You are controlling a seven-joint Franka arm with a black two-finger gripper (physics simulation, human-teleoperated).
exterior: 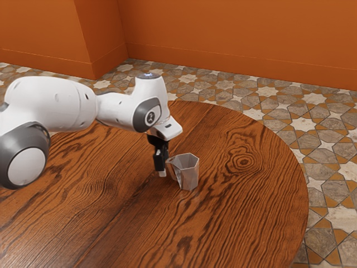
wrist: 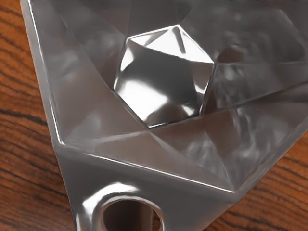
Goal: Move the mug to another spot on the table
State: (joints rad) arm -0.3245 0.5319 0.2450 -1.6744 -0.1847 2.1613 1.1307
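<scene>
The claw (exterior: pixel 162 170) hangs just beside the mug (exterior: pixel 188 171), its grip impossible to tell, while the mug stands on the bench (exterior: pixel 251 223), apparently not yet moved.

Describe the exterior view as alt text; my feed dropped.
A white arm reaches from the exterior view's left, its black gripper lowered at the handle side of a grey faceted mug standing upright on a round wooden table. Patterned floor tiles and orange walls lie behind.

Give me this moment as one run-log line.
claw: low at mug's handle side | mug: upright on table | move: not yet done
</scene>
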